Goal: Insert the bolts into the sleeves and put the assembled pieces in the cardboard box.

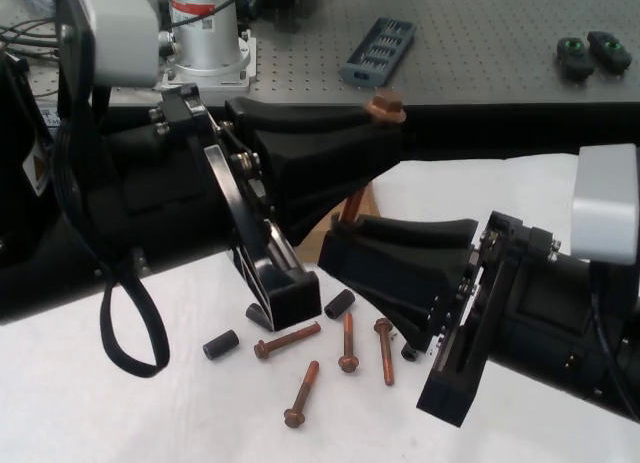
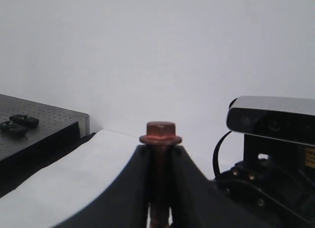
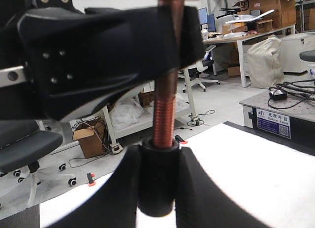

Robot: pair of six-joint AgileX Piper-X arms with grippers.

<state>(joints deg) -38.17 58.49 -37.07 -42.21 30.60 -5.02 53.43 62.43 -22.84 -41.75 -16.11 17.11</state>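
Note:
My left gripper [image 1: 384, 121] [image 2: 160, 154] is shut on a copper bolt [image 1: 383, 107] [image 2: 160, 134], held upright with its hex head above the fingertips. The bolt's threaded shaft [image 3: 165, 114] runs down into a black sleeve [image 3: 157, 174]. My right gripper [image 1: 338, 245] [image 3: 157, 188] is shut on that sleeve just below the left one. Both hang above the white cloth. Several loose bolts [image 1: 288, 340] and four loose black sleeves [image 1: 221, 344] [image 1: 339, 304] lie on the cloth under the arms. A tan strip of the cardboard box [image 1: 318, 235] shows between the two grippers.
A white cloth [image 1: 150, 413] covers the near bench. Behind it is the perforated bench top, with a blue-grey rack [image 1: 378, 51] and two black knobs [image 1: 595, 51]. A black strap loop [image 1: 130, 323] hangs from the left arm.

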